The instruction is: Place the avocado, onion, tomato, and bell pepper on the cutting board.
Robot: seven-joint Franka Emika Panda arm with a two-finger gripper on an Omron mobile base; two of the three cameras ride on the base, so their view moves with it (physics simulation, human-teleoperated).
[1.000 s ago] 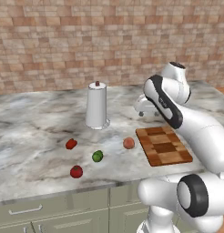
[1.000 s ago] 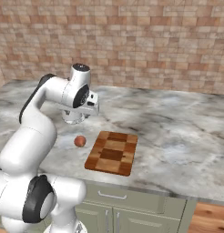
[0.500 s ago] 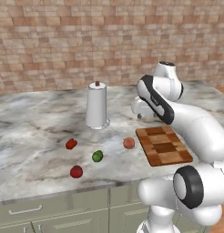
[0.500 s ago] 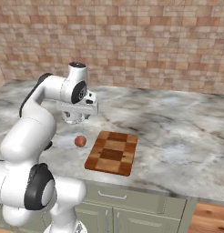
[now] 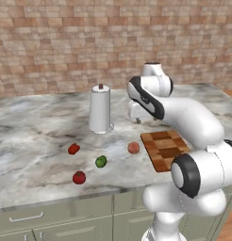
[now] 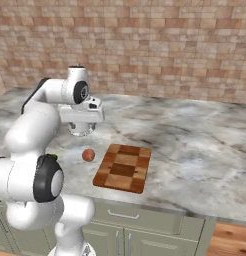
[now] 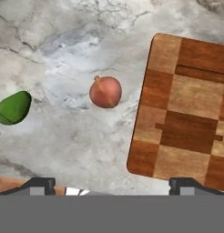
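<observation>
On the marble counter [image 5: 37, 141] before you, the cutting board [image 5: 166, 149] lies flat with nothing on it, its checkered wood partly hidden behind the arm in the left base view and fully open in the right base view [image 6: 122, 168]. You can see the onion [image 5: 133, 148] resting on the stone just beside the board's near-left edge, close but not touching; from the hand camera it sits left of the board [image 7: 184, 111] as a pinkish ball [image 7: 105, 92] with a small tip on top. Farther left the avocado [image 5: 101, 161] lies on the counter, and the hand camera catches it as a green shape at the frame's left edge [image 7: 13, 108]. Your bell pepper [image 5: 74, 148] sits left of the avocado and a little farther back, while the tomato [image 5: 79, 177] rests nearest the counter's front edge, well apart from the board. A white paper towel roll [image 5: 100, 109] stands upright behind the vegetables. Your gripper [image 6: 82, 127] hangs above the counter between the roll and the board, fingers spread wide and holding nothing, with the onion below it.
</observation>
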